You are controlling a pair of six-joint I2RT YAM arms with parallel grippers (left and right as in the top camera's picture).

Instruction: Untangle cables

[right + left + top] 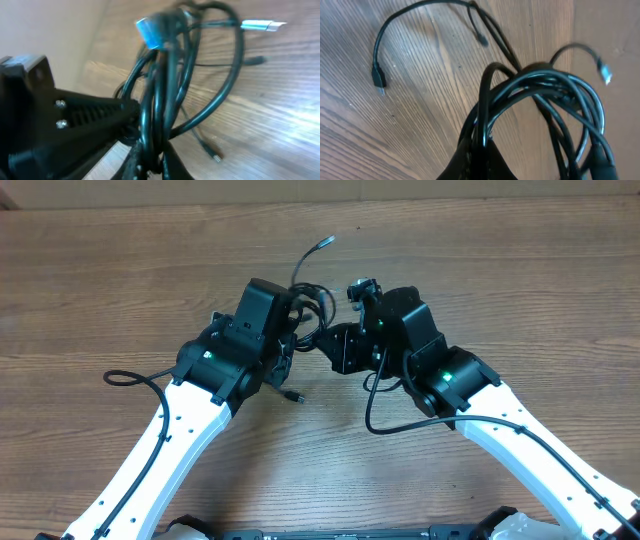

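The cables (312, 302) are a black coiled bundle held up between both arms at the table's middle. My left gripper (289, 338) is shut on the bundle's left side. From the right, my right gripper (335, 345) is shut on the same bundle. In the left wrist view the loops (540, 90) rise from my shut gripper (482, 144), and one loose strand ends in a plug (378, 80) hanging above the wood. In the right wrist view several strands (160, 95) pass through my shut gripper (158, 156), with a blue plug (150, 31) and a silver plug (262, 24) above.
One strand sticks up toward the far edge and ends in a plug (325, 240). Another plug (295, 395) hangs above the wooden table (500, 270) near the left arm. The arms' own thick wires (130, 377) loop beside each arm. The left gripper's body (60, 125) fills the right wrist view's left side.
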